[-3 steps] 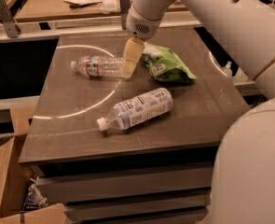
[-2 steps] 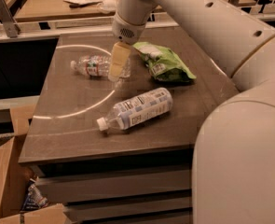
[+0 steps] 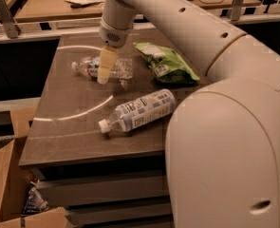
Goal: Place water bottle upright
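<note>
Over water bottle (image 3: 122,68), hand (image 3: 102,79) further left

My one camera looks steeply down over the tabletop (image 3: 68,122) from its near edge, close in, probably from head height. The robot's arm (image 3: 225,141) hides the near-right corner, and the gripper (image 3: 103,75) hangs toward the far-left corner.

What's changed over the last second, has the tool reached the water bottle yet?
The tool has moved left, away from the green bag, and slightly lower, and now sits over the middle of the water bottle. Whether it has taken hold cannot be told. The water bottle still lies on its side in place; the labelled bottle and green bag have not shifted.
</note>
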